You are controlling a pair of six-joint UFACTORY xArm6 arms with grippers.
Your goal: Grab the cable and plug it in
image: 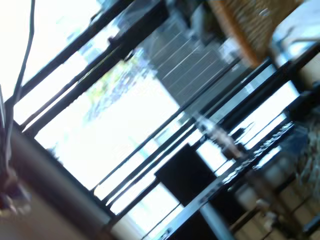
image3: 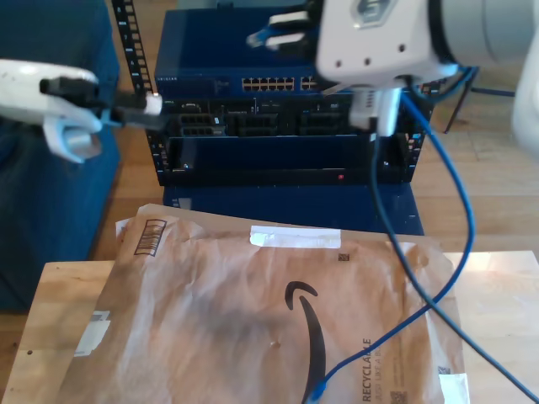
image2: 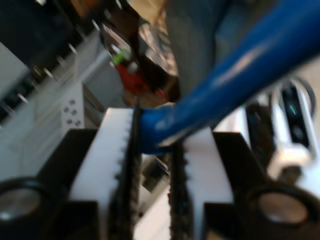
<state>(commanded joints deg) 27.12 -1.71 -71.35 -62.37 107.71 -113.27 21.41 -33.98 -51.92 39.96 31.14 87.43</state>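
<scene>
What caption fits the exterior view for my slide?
My second gripper holds the blue ethernet cable near the rack switch, above a paper mailer.

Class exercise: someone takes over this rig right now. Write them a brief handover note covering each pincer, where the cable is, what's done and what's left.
My second pincer is shut on the blue cable near one end, held high in front of the switch rack. That plug is not yet in a port. The other end lies loose on the paper mailer on the table. My first pincer is empty; whether it is open or closed cannot be told.
Done: cable grabbed.
Left: line up the plug and insert it.
</scene>
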